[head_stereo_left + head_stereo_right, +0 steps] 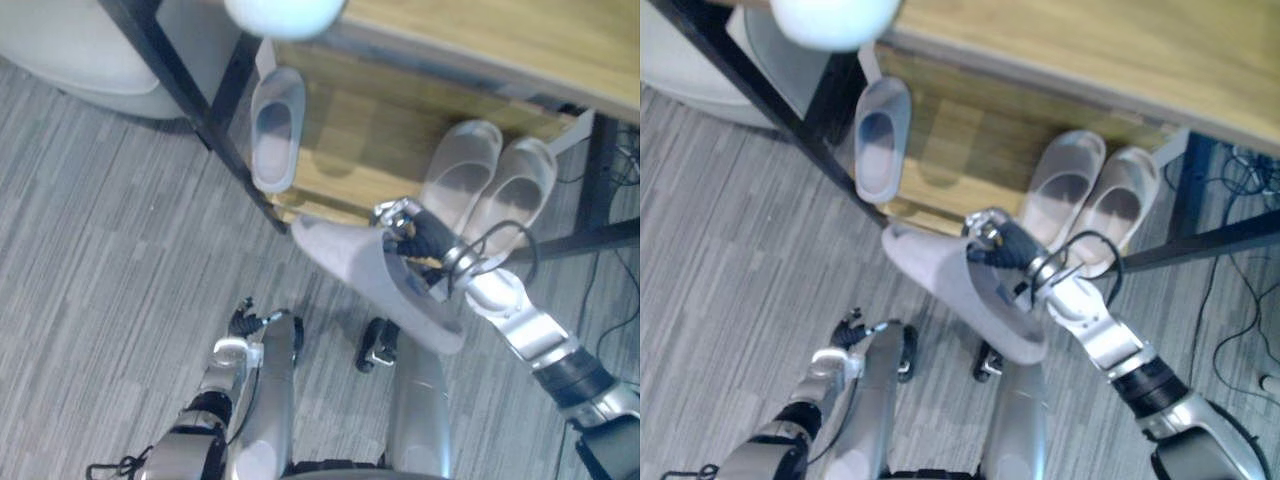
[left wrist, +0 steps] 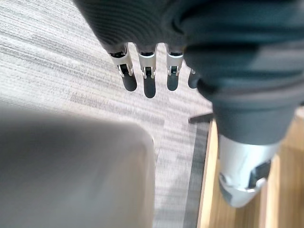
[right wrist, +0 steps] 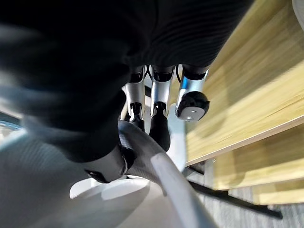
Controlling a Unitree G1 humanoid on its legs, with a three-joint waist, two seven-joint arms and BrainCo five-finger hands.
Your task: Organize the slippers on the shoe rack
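A grey slipper point(image 1: 372, 287) hangs tilted in the air just in front of the shoe rack point(image 1: 370, 140), toe end toward the upper left. My right hand point(image 1: 415, 238) is shut on its upper edge, thumb inside and fingers outside the slipper's rim point(image 3: 156, 175). On the rack's lower wooden shelf, a matching grey slipper point(image 1: 277, 128) lies at the left and a pair of beige slippers point(image 1: 462, 172) lies side by side at the right. My left hand point(image 1: 247, 325) hangs low beside me over the carpet, its fingers point(image 2: 145, 76) relaxed and holding nothing.
The rack's black frame leg point(image 1: 215, 130) runs diagonally at the left, and its top wooden shelf point(image 1: 500, 40) overhangs the lower one. A pale cushion-like object point(image 1: 80, 60) sits on the carpet at the upper left. Cables point(image 1: 625, 150) lie by the rack's right side.
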